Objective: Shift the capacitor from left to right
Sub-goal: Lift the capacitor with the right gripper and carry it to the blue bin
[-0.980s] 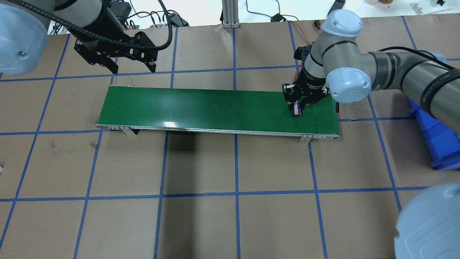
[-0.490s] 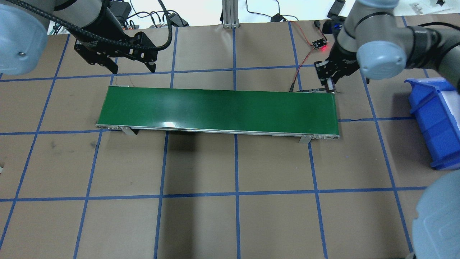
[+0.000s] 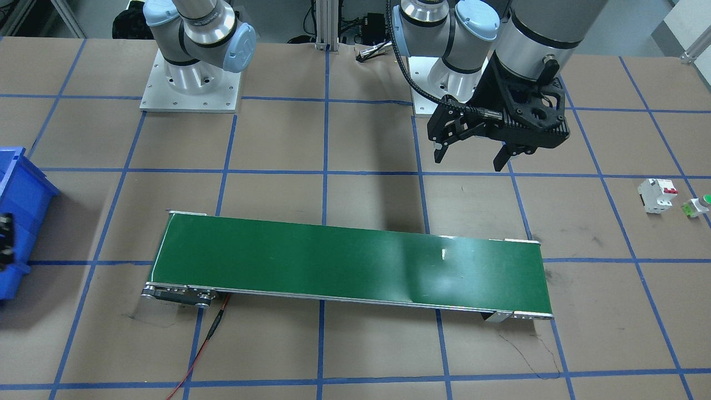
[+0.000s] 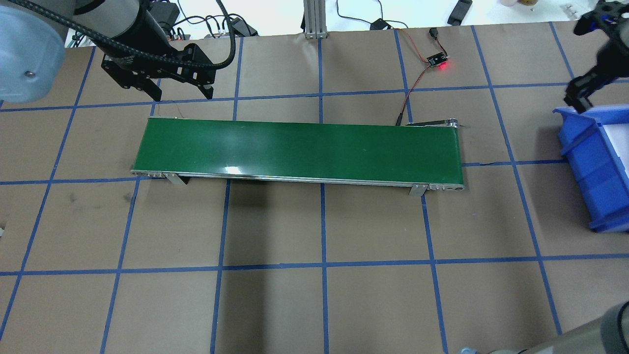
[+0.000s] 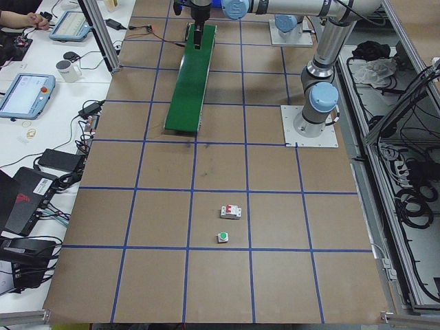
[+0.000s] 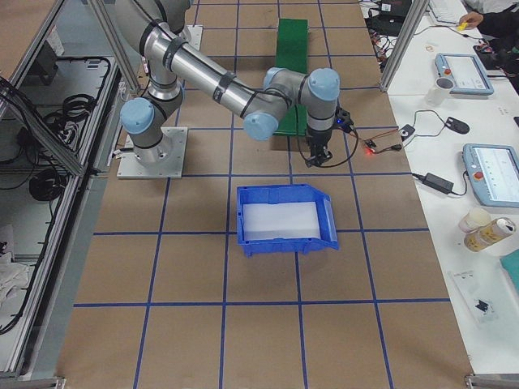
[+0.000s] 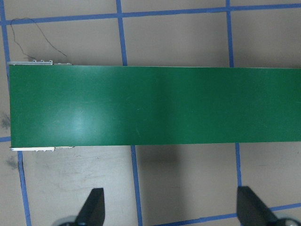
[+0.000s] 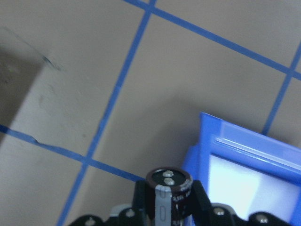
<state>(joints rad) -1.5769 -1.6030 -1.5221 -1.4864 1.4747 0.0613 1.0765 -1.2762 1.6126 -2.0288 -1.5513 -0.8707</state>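
The capacitor (image 8: 168,182), a small black cylinder with a silvery stripe, is clamped between my right gripper's fingers (image 8: 141,197) in the right wrist view. My right gripper (image 4: 576,101) hangs in the air at the far corner of the blue bin (image 4: 592,162), just outside its rim. The bin's pale floor (image 8: 244,179) lies right beside the capacitor. My left gripper (image 4: 167,89) is open and empty, hovering behind the left end of the green conveyor belt (image 4: 300,150). The belt carries nothing.
A white breaker with a red switch (image 3: 656,194) and a green-capped push button (image 3: 699,205) sit on the table at my far left. A small sensor board with a red light (image 4: 437,61) and its wires lie behind the belt's right end.
My right gripper has lifted the capacitor off the belt's right end and carried it right, to the blue bin's far corner. My left arm has not moved.
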